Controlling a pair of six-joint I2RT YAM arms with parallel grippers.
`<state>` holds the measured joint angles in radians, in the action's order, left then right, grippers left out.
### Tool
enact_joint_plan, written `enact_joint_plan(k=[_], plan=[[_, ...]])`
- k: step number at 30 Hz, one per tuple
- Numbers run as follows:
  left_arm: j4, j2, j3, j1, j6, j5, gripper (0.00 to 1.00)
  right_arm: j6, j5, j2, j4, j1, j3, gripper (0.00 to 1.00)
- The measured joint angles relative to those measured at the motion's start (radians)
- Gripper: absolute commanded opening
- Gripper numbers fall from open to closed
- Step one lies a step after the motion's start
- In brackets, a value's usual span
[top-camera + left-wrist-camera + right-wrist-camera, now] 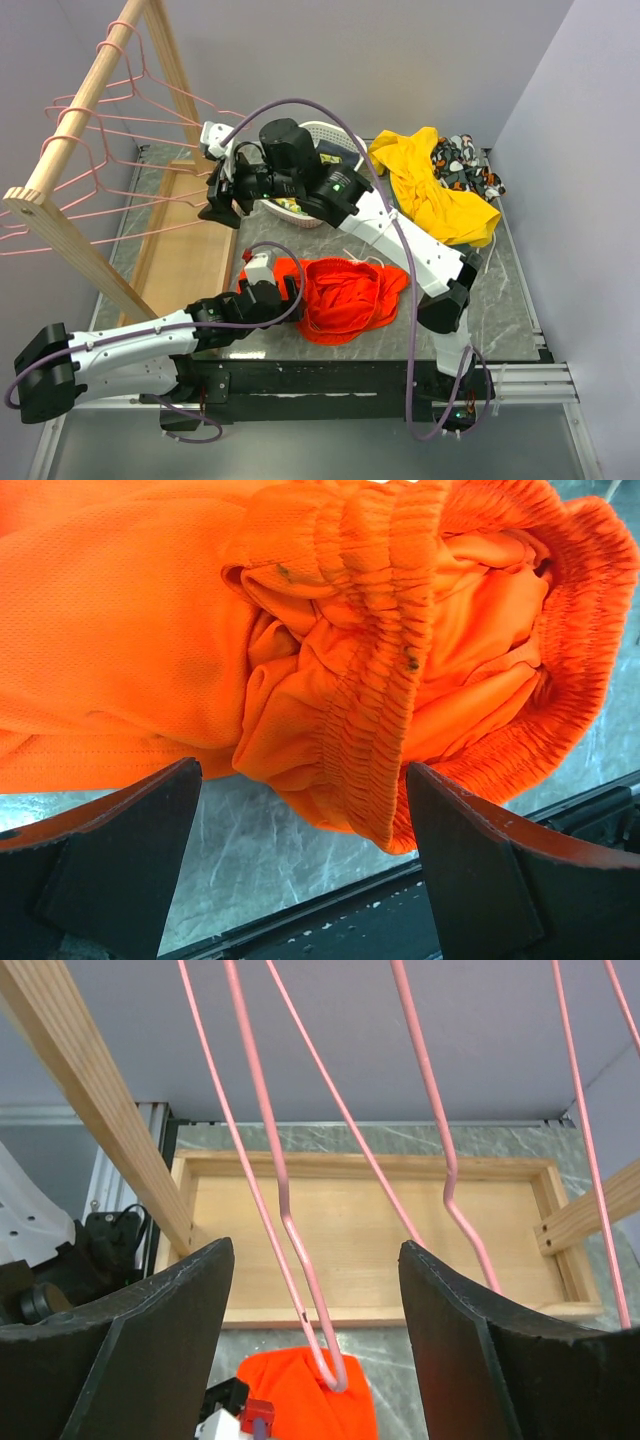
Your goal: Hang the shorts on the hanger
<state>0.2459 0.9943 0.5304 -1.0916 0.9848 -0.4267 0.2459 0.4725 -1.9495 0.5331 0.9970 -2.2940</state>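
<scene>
**Shorts heaped on tabletop; both hands open**

Counts: one pair of shorts (345, 295), bunched in a heap on the grey marbled tabletop (510, 320), near its front edge. The left hand (300, 775) is at the heap's left side with its fingers apart. A fold of the gathered waistband hangs between them, and neither finger is seen pressing it.

The hanger (287, 1220) is pink wire, hung from the wooden rail (90, 100) of the rack at the tabletop's left. The right hand (315, 1250) is raised to it with its fingers apart; the wire passes between them and is not pinched. Hangers in all: at least three hooks loop over the rail in the top view (the wires overlap, so an exact count is not readable).

Others:
- One yellow garment (430, 190) and one dark patterned cloth (468, 168), touching each other at the far right corner.
- One white basket (318, 135) behind the right arm.
- One shallow wooden tray (370, 1225) under the rack.

View differences:
- The left wrist view gives the mesh weave and some dark specks on the waistband, neither visible from above.
- The right wrist view shows the kinks in the hanger wires and, past them, a patch of the shorts below.
- Only the top view shows both arms, the basket and the yellow garment.
</scene>
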Motion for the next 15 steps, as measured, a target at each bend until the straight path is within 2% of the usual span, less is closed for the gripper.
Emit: enact_joint_plan(k=[9,14,15], plan=[[-0.002,-0.015,-0.001,0.006,-0.008,0.013,0.88,0.011,0.046,-0.091,-0.011,0.007,-0.064,0.74],[-0.001,-0.027,-0.001,0.011,-0.022,0.015,0.87,0.01,0.053,-0.131,-0.015,0.015,-0.064,0.68],[-0.001,-0.029,-0.001,0.012,-0.023,0.015,0.87,0.01,0.053,-0.133,-0.016,0.015,-0.063,0.62]])
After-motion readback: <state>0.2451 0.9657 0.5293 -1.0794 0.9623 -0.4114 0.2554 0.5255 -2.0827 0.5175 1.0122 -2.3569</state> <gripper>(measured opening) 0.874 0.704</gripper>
